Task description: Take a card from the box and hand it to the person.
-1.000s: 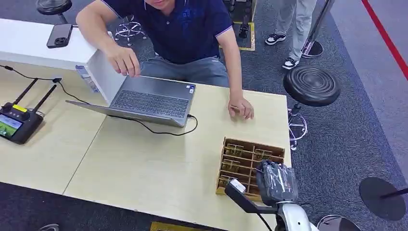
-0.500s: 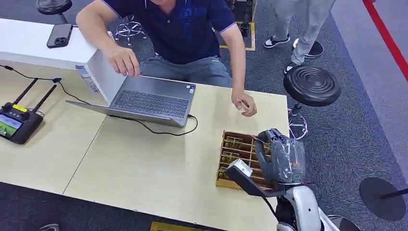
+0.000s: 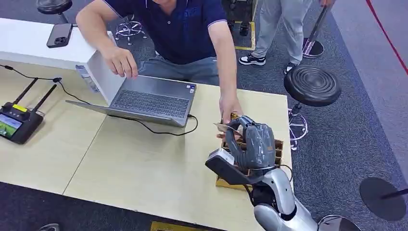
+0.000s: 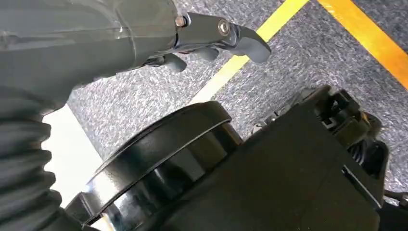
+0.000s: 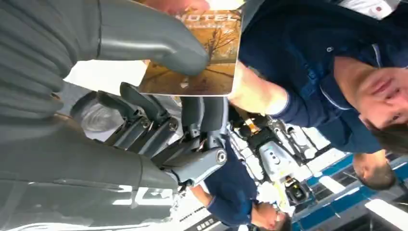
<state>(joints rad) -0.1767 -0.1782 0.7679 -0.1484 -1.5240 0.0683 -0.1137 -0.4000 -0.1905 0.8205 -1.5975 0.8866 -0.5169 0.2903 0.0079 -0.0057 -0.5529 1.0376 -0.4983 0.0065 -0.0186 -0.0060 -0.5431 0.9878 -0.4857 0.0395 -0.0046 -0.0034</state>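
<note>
In the head view my right hand (image 3: 251, 142) is raised above the wooden compartment box (image 3: 278, 147) at the table's right end and hides most of it. It pinches a brown printed card (image 3: 222, 127) that points toward the seated person. The person's hand (image 3: 230, 108) reaches down to the card's far end and touches it. The right wrist view shows the card (image 5: 202, 53) clamped between my thumb (image 5: 149, 41) and the dark fingers (image 5: 192, 115). My left hand (image 4: 96, 38) hangs over grey carpet, fingers (image 4: 226, 36) loose and holding nothing.
An open laptop (image 3: 151, 102) with a black cable lies mid-table, the person's other hand beside it. A remote controller (image 3: 17, 122) sits at the left edge. A black stool (image 3: 312, 85) stands beyond the table's right end, and another person stands behind it.
My right hand has risen out of the box with a card and swung toward the person. The person's hand has come off the table to meet the card.
</note>
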